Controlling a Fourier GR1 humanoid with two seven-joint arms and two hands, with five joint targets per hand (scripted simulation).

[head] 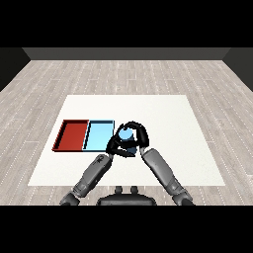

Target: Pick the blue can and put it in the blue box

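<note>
The blue can [126, 134] stands upright just right of the light blue tray [99, 134], near its right rim. My right hand [139, 134] is curled round the can from the right and round its far side, hiding much of its body. My left hand [115, 145] sits low on the can's left, close against it, with relaxed fingers reaching under the right hand. Whether the can rests on the table or is lifted slightly I cannot tell.
The red tray [72, 134] lies directly left of the light blue tray, sharing a wall. Both trays hold nothing. The white table [168, 118] extends right and far of the hands, with wood floor around it.
</note>
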